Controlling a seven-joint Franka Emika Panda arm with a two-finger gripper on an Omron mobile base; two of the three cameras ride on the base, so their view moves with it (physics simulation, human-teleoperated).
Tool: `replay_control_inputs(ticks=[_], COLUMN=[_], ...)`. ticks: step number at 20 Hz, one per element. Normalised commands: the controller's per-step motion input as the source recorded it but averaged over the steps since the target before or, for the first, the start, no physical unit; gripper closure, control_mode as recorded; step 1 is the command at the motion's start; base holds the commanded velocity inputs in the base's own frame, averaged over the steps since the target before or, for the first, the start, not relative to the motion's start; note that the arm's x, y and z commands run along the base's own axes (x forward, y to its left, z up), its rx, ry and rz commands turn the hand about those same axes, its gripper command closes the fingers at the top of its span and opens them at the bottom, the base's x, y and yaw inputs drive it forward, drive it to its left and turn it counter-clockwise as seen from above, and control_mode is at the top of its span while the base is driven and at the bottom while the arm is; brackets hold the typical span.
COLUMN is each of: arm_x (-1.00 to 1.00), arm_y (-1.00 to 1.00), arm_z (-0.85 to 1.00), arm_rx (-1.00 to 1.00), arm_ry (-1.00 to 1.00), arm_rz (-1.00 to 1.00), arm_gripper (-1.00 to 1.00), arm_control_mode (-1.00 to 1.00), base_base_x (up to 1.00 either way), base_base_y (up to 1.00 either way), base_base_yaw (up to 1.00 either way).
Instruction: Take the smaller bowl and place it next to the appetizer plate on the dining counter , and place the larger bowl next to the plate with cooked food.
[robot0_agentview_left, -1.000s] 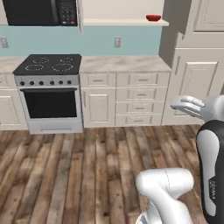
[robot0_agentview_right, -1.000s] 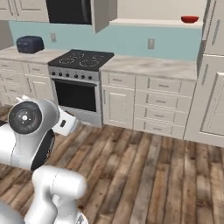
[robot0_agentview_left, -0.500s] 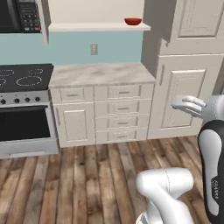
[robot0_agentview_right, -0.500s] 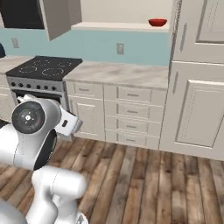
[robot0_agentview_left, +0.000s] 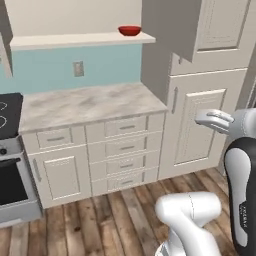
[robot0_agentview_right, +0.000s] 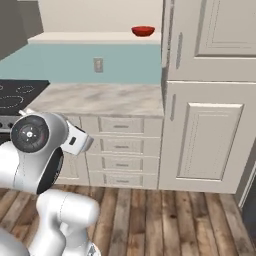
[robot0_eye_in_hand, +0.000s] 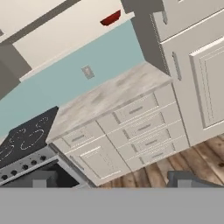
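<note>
Whole scene has slid left across both base views since the earlier frames: the base has driven, so the stove (robot0_agentview_left: 7, 150) now sits at the left edge and the tall cabinet (robot0_agentview_left: 200, 115) has come into the middle. Nothing in the kitchen itself has shifted.

One smaller bowl (robot0_agentview_left: 129, 30), glossy red, shallow and round, alone on the pale wall shelf (robot0_agentview_left: 75, 40), near its right end and just beside the tall cabinet's side. Seen also from the right (robot0_agentview_right: 143, 31) and, tilted, from the hand (robot0_eye_in_hand: 110, 18).

One gripper (robot0_eye_in_hand: 113, 179); two dark blunt fingertips (robot0_eye_in_hand: 41, 178) rise at the bottom of the hand view, set wide apart, nothing between them. Jaws fully spread, empty. The bowl lies far ahead of the jaws and well above them, toward the upper middle of that view.

One marbled counter (robot0_agentview_left: 85, 102), beige-grey veined top, between jaws and shelf. Below it a stack of four cream drawers (robot0_agentview_left: 125, 152), one further drawer over one panelled door to their left, all with slim metal bar handles. One wall socket (robot0_agentview_left: 78, 68) on the pale blue backsplash. Floor of dark wood planks (robot0_agentview_left: 110, 220).
</note>
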Motion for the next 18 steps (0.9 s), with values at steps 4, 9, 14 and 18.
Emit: replay_control_inputs(ticks=[4, 9, 14, 18], arm_x=[0.00, 0.00, 0.00, 0.00], arm_y=[0.00, 0.00, 0.00, 0.00], arm_z=[0.00, 0.00, 0.00, 0.00], arm_rx=[0.00, 0.00, 0.00, 0.00], arm_ry=[0.00, 0.00, 0.00, 0.00], arm_rz=[0.00, 0.00, 0.00, 0.00], arm_gripper=[-1.00, -1.00, -1.00, -1.00], arm_control_mode=[1.00, 1.00, 1.00, 1.00], base_base_x=[1.00, 1.00, 1.00, 1.00], base_base_y=[0.45, 0.51, 0.60, 0.44], base_base_yaw=[-0.20, -0.19, -0.21, -0.20])
